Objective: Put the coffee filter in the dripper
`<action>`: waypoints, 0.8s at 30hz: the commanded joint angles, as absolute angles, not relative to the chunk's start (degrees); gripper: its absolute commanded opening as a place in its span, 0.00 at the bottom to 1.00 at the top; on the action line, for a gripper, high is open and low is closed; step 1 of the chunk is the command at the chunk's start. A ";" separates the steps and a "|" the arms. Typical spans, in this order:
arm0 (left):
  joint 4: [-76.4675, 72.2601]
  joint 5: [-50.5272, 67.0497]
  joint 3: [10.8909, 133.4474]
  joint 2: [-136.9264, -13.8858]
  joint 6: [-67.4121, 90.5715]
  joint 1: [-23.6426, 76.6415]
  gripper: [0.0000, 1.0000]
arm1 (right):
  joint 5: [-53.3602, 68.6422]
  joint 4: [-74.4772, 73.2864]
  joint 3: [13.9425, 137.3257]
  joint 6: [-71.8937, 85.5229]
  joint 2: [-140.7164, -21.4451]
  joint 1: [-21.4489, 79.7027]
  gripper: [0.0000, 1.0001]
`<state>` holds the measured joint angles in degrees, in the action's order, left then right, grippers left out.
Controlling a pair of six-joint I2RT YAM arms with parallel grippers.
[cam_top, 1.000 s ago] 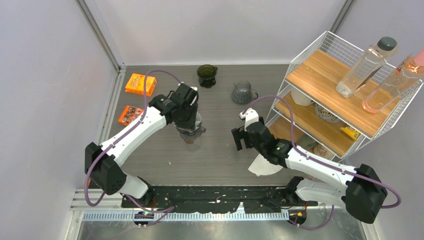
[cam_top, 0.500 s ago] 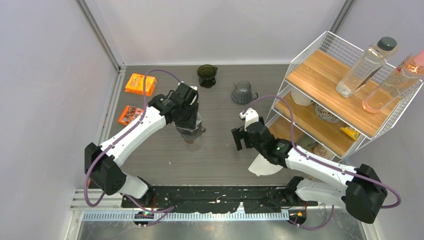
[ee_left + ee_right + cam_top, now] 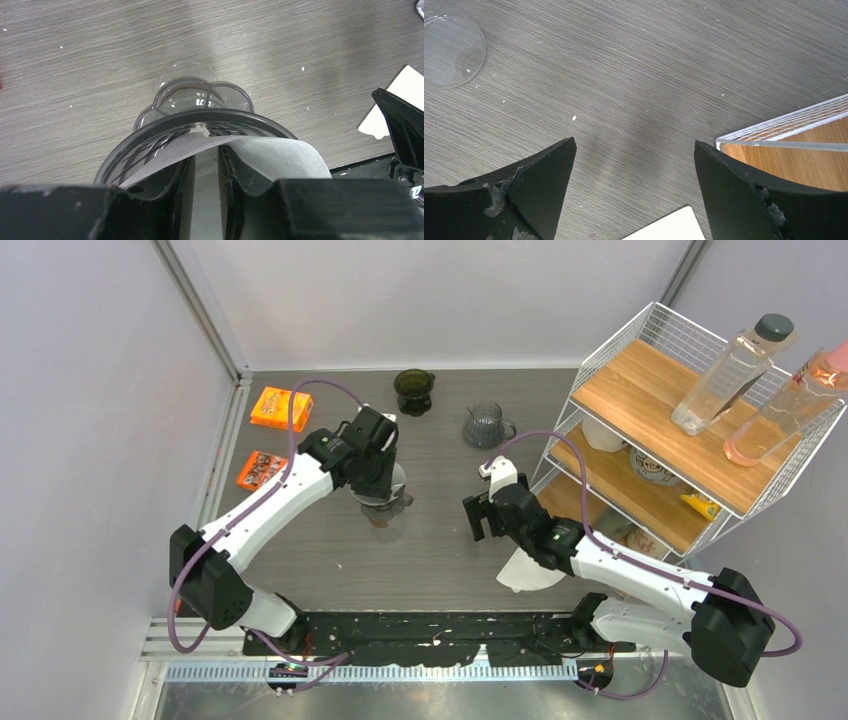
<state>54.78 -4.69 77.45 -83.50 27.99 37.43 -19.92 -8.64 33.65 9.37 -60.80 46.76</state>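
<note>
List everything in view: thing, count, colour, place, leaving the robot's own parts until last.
table: one, grey woodgrain, under everything
dripper: one, smoky clear, mid-table
coffee filter: one, white, in that dripper's mouth
loose paper: one, white, by the right arm
second dripper: one, dark, far edge
glass jug: one, clear, left of the rack
packets: two, orange, far left
wire rack: one, white with wooden shelves, right
bottles: two, clear and pinkish, top shelf
shelf items: several, mixed, lower shelves, partly hidden
left pincer: one, black, shut on the coffee filter
right pincer: one, black, open, over the table
</note>
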 commanded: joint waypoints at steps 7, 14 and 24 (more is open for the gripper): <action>56.36 -7.65 80.49 -79.69 27.54 38.86 0.29 | -21.33 -6.99 36.07 9.56 -61.10 46.76 0.95; 55.93 -9.55 81.46 -77.60 27.20 39.11 0.30 | -21.43 -7.05 36.20 9.66 -61.42 46.76 0.95; 55.12 -10.31 83.33 -73.92 26.17 39.20 0.37 | -21.62 -7.03 36.12 9.75 -61.14 46.76 0.95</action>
